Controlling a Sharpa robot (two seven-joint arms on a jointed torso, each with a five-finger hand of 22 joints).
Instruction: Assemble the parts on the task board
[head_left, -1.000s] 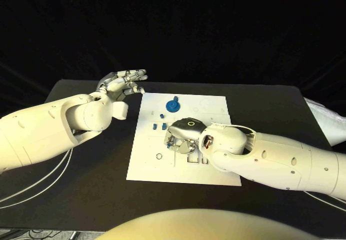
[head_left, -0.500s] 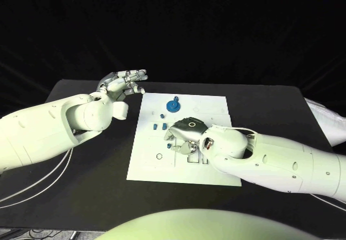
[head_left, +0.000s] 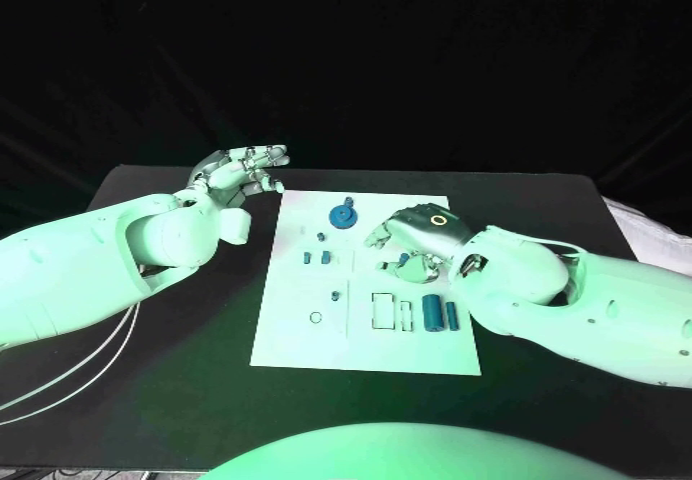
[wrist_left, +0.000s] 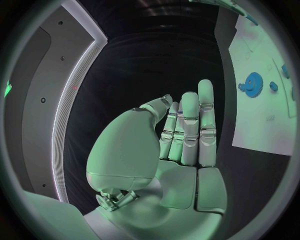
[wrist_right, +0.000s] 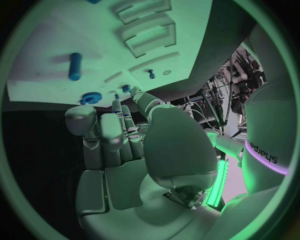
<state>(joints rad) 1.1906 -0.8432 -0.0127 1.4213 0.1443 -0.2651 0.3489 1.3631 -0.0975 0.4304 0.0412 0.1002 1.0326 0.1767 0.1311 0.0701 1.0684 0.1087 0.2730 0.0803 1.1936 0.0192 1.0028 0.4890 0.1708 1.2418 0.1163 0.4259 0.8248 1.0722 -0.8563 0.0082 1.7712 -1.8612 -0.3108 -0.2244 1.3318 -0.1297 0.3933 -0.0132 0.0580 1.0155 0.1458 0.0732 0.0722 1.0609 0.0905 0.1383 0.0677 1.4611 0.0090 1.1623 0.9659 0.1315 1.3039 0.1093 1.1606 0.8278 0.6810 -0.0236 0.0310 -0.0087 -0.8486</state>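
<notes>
The white task board (head_left: 296, 335) lies in the middle of the table. A blue gear (head_left: 343, 214) stands near its far edge, also in the left wrist view (wrist_left: 253, 81). Several small blue pegs (head_left: 317, 257) sit on the board's left half. Two blue cylinders (head_left: 440, 315) lie side by side near its right edge, one seen in the right wrist view (wrist_right: 75, 66). My right hand (head_left: 411, 240) hovers over the board's far right part, fingers bent (wrist_right: 119, 145), holding nothing. My left hand (head_left: 238, 170) is raised off the board's far left corner, fingers extended together (wrist_left: 184, 135), empty.
Rectangular slots (head_left: 385, 310) and a small ring (head_left: 316, 317) mark the board's near half. Black table (head_left: 173, 340) surrounds the board. A pale crumpled sheet (head_left: 656, 250) lies at the table's right edge. My right forearm (head_left: 577, 300) crosses the table right of the board.
My right hand has moved from the board's middle toward its far right, uncovering the two blue cylinders and the slots. The left hand has barely moved.
</notes>
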